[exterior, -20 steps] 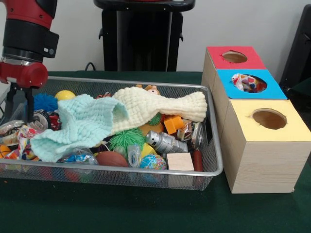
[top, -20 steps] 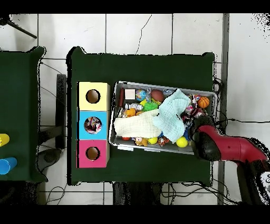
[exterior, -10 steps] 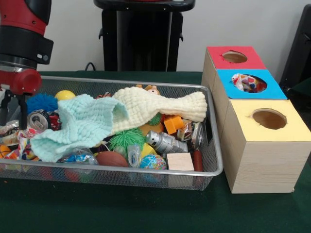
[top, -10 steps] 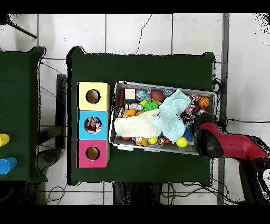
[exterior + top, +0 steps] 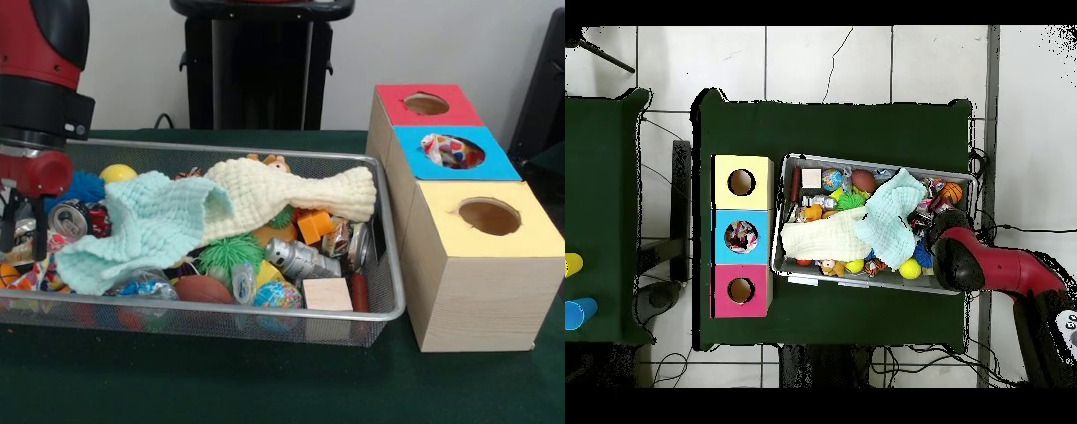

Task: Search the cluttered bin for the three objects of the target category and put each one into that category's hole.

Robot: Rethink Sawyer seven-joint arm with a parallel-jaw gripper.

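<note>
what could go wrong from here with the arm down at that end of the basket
1. The gripper is down among a drink can and a polka-dot cloth piece; it may catch the can instead.
2. The mint knitted cloth lies right beside it and may snag and drag.
3. A dotted cloth already bulges from the blue box's hole, so another piece may jam there.

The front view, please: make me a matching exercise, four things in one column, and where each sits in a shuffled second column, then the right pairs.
Things:
1. polka-dot white cloth piece
2. cream knitted cloth
3. pale wooden cube
4. robot's tool

Places:
A. draped across the middle of the silver wire-mesh basket
B. in the round hole of the blue-topped wooden box
C. over the basket's left end
D. by the basket's near wall, toward its right end

Pairs: 1-B, 2-A, 3-D, 4-C
</note>
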